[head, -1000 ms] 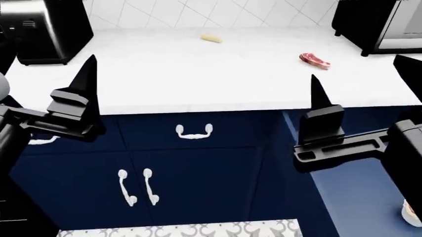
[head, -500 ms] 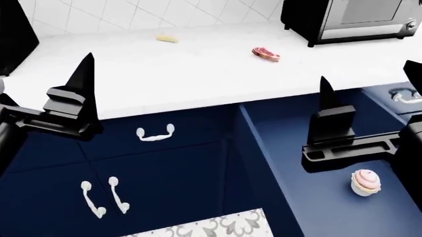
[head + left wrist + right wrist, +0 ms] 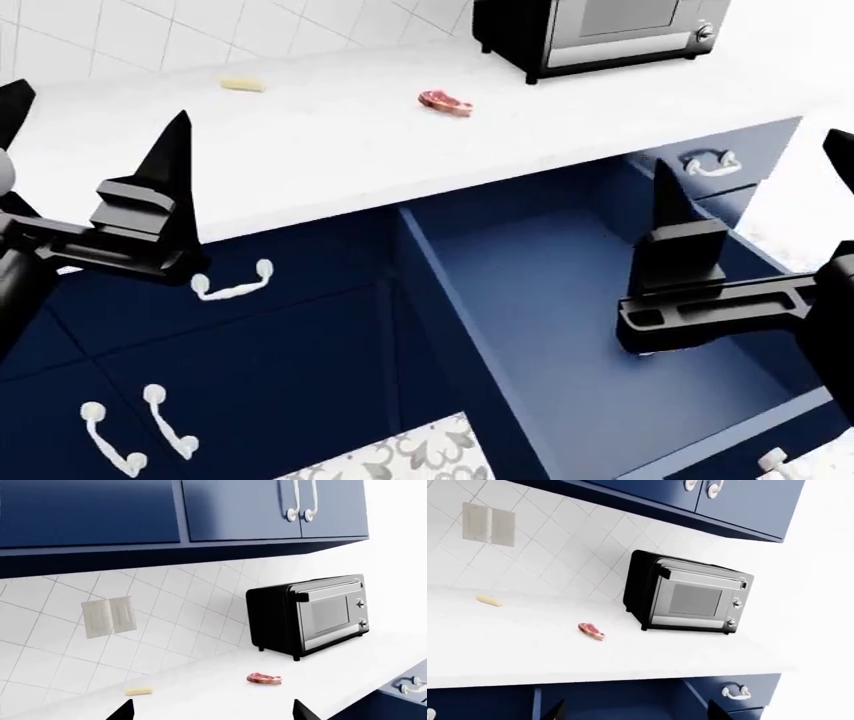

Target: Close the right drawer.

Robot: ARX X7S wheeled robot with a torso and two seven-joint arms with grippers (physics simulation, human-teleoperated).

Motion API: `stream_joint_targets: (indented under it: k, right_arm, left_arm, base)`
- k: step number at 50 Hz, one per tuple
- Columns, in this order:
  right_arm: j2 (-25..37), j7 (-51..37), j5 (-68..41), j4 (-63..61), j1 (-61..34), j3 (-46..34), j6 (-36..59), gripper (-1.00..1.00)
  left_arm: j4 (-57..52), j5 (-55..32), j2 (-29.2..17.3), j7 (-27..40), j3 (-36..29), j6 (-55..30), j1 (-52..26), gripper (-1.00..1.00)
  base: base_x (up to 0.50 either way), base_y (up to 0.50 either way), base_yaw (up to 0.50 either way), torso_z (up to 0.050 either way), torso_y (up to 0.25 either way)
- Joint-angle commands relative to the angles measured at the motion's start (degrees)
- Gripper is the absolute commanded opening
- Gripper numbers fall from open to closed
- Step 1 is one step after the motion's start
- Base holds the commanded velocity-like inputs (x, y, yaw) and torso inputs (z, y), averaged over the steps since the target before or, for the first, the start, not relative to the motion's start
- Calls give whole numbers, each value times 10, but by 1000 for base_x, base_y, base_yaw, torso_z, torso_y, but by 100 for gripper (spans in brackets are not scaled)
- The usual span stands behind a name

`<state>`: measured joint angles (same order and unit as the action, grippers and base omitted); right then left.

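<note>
Clearly the right drawer (image 3: 587, 330) is gaping wide; both pincers, left (image 3: 94, 120) and right (image 3: 747, 170), are hovering spread apart, so a careless push risks glancing off its rim.

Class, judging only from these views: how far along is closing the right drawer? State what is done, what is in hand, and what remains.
Done: nothing visible; the right drawer stands pulled far out, its blue interior exposed. In hand: neither tool holds anything; the right tool hangs over the drawer, the left tool over the countertop. Left: reach the drawer front, barely in view at the picture's bottom edge, and push it shut.
</note>
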<state>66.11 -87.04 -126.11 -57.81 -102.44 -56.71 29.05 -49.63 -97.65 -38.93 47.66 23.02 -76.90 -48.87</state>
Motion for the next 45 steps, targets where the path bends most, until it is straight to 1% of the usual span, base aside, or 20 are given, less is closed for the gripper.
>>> stream_joint_targets:
  k: [1,32,37,45]
  right_arm:
    - [4,3,1,1,-2,-2,0,100]
    - [10,1,15,-8,11,-4,-9,100]
    - [14,-23,12,0,3,-21,1,100]
    - [17,-8,14,-3,10,-31,-19,100]
  left_arm:
    - [2,4,-4,-1,-6,5,0,100]
    - [-1,13,-11,-7,-12,19,10,100]
    - [-4,17,-12,-11,-12,20,14,100]
    - [-3,17,-15,-12,-15,24,14,100]
  base:
    - [-36,14,-500,0,0]
    - [-27,13,-500,0,0]
    - [0,0,-9,0,0]
    - [0,0,0,0,0]
